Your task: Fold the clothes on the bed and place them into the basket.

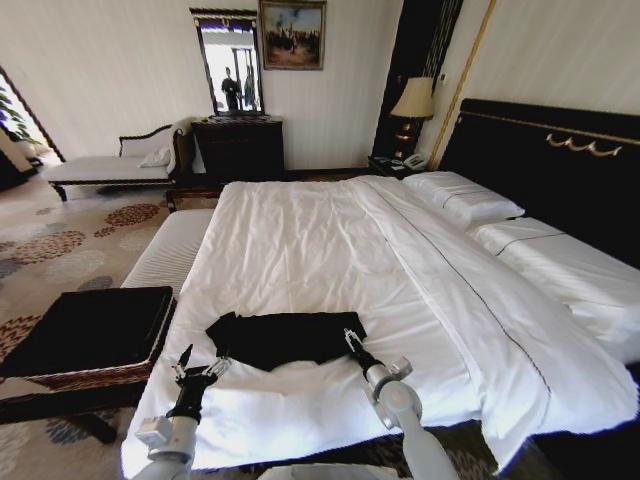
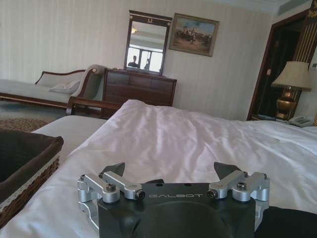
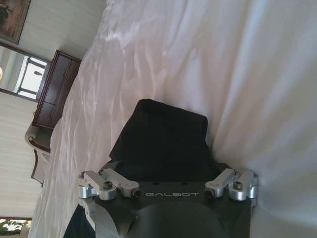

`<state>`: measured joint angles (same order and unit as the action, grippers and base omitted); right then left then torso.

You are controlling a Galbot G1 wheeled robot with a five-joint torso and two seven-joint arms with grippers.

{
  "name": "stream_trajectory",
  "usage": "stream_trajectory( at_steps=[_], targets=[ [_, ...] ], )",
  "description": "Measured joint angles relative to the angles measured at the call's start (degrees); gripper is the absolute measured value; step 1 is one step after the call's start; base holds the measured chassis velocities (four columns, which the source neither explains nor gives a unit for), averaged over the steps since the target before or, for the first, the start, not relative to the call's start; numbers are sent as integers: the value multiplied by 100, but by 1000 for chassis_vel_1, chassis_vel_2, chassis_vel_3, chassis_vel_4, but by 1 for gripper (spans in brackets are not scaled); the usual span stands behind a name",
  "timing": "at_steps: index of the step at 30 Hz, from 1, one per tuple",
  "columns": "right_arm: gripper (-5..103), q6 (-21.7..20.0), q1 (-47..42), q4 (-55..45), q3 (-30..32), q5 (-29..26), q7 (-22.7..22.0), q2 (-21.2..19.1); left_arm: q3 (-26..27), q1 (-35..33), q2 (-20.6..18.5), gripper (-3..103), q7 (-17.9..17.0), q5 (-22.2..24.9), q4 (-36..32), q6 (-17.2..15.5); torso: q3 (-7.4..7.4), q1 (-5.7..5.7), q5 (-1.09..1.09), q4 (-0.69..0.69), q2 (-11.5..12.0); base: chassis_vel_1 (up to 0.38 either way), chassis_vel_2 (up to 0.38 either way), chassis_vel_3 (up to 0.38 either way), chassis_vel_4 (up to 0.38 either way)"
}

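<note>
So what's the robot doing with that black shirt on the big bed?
It's working on folding it. The black T-shirt lies partly folded near the foot of the white bed. The right gripper is at the shirt's right edge, touching the fabric. The left gripper is open, just off the shirt's left corner, over the duvet. The wicker basket waits on the bench to the left of the bed, and the shirt isn't in it yet.

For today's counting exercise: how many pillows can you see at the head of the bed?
2. One pillow lies nearer the lamp side, by the headboard; the second pillow lies beside it, closer to the camera. Others may be hidden under the duvet.
</note>
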<state>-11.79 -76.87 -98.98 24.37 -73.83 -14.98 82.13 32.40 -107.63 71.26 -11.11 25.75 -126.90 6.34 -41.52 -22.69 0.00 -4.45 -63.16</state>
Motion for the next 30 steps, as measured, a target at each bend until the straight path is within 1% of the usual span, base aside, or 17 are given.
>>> stream_trajectory(
  at_steps=[1, 2, 3, 6, 7, 10, 12, 16, 18, 21, 23, 25, 26, 30],
  targets=[
    [93, 15, 15, 30, 21, 7, 11, 11, -3, 4, -8, 100, -7, 26, -12, -15, 0, 0, 0, -1, 0, 0, 0, 0, 0],
    [87, 29, 38, 72, 45, 15, 20, 30, -12, 10, -22, 100, -14, 25, -17, -25, 0, 0, 0, -1, 1, 0, 0, 0, 0],
    [87, 29, 38, 72, 45, 15, 20, 30, -12, 10, -22, 100, -14, 25, -17, -25, 0, 0, 0, -1, 1, 0, 0, 0, 0],
    [71, 46, 91, 199, 72, 52, 54, 87, -81, 16, -71, 100, -28, -6, -28, -48, -1, -1, 0, -2, 1, 0, 0, 0, 0],
    [71, 46, 91, 199, 72, 52, 54, 87, -81, 16, -71, 100, -28, -6, -28, -48, -1, -1, 0, -2, 1, 0, 0, 0, 0],
    [55, 53, 108, 246, 73, 98, 73, 140, -158, 10, -76, 100, -31, -100, -28, -51, -1, -1, -1, -3, 1, 0, 0, 0, 0],
    [55, 55, 114, 254, 66, 112, 74, 155, -179, 3, -67, 100, -32, -130, -28, -51, -1, -1, 0, -3, 1, 0, 0, 0, 0],
    [32, 60, 109, 237, 44, 131, 76, 204, -257, -22, -1, 100, -24, -199, -4, -50, -1, -2, 1, -1, 2, 0, 0, 0, 0],
    [32, 60, 101, 209, 35, 139, 76, 211, -269, -22, 12, 100, -23, -212, 12, -48, -1, -2, 1, 0, 2, 0, 0, 0, 0],
    [16, 60, 93, 168, 23, 161, 79, 231, -277, -22, 43, 100, -20, -226, 20, -46, -1, -2, 1, 1, 2, 0, 0, 0, 0],
    [16, 61, 92, 167, 23, 162, 80, 231, -277, -22, 46, 100, -20, -229, 20, -45, -1, -2, 1, 1, 2, 0, 0, 0, 0],
    [7, 64, 84, 155, 33, 163, 90, 230, -261, -27, 61, 100, -19, -247, 11, -35, -1, -2, 1, 0, 2, 0, 0, 0, 0],
    [5, 65, 81, 147, 43, 164, 94, 230, -251, -30, 69, 100, -18, -251, 2, -31, -1, -2, 2, 0, 2, 0, 0, 0, 0],
    [5, 71, 56, 87, 99, 254, 111, 236, -221, -35, 82, 100, -9, -347, -3, 5, -1, -2, 2, 1, 2, 0, 0, 0, 0]
  ],
)
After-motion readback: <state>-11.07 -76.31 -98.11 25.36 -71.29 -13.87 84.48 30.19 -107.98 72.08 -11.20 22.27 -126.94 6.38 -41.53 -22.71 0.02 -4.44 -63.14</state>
